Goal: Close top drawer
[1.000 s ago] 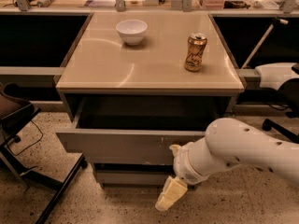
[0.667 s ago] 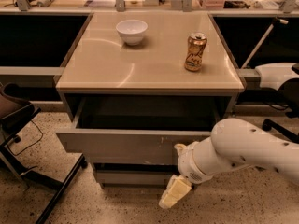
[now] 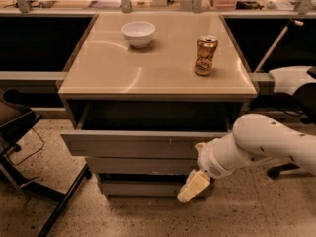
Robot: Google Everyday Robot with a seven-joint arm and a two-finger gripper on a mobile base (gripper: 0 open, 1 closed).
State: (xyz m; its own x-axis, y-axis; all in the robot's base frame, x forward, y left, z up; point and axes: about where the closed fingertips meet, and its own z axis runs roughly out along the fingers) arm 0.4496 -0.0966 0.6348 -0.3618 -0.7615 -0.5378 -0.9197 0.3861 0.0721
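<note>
item: top drawer, grey metal, standing pulled out from the cabinet under the worktop, dark tray gap showing behind its front panel; sitting further in than it was a second ago, so it is already closing.

item: pincer, pale, hanging low at the right, beneath the top drawer's front edge and in front of the lower drawer fronts; whether it is apart or together cannot be told. over the last second it is drifting rightward and rising a little, the white arm shifting with it.

item: white bowl and drink can, resting unmoved on the worktop.

note: the arm appears to be pressing against the panel; the push itself is already under way.
</note>
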